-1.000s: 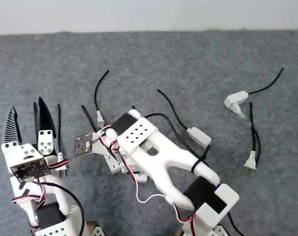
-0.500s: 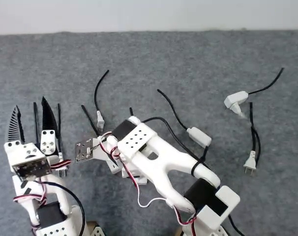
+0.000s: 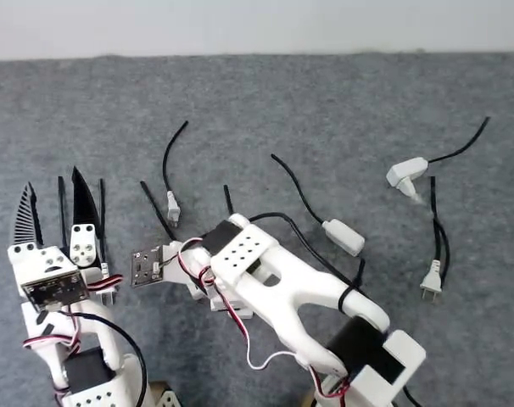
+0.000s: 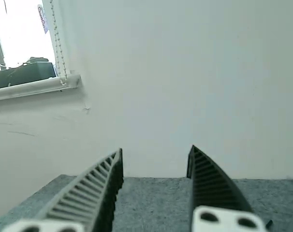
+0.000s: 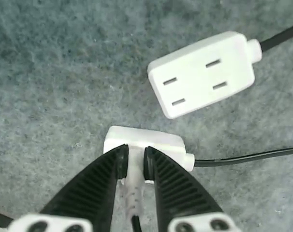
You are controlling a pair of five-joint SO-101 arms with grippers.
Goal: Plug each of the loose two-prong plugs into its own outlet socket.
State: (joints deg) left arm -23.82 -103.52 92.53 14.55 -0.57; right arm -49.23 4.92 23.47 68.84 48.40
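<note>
In the right wrist view my right gripper (image 5: pixel 133 159) is shut on a white two-prong plug (image 5: pixel 132 181) that meets a white outlet socket (image 5: pixel 146 143) lying on the grey carpet. A second white outlet socket (image 5: pixel 204 72) with bare slots lies just beyond, on a black cord. From above, the right arm (image 3: pixel 248 254) covers that spot at the table's middle front. My left gripper (image 3: pixel 49 182) stands open at the front left, its fingers (image 4: pixel 95 193) aimed at the wall with nothing between them. Loose white plugs (image 3: pixel 173 206) (image 3: pixel 431 284) lie on the carpet.
Another white socket (image 3: pixel 343 236) lies right of the right arm and one more (image 3: pixel 407 174) at the far right. Black cords (image 3: pixel 168 153) trail across the carpet. A small plug (image 3: pixel 109 292) lies beside the left arm. A pale wall (image 4: pixel 185 72) rises behind the table.
The right arm has come down by a little, its wrist lower in the high view. The left gripper has not moved and stays open.
</note>
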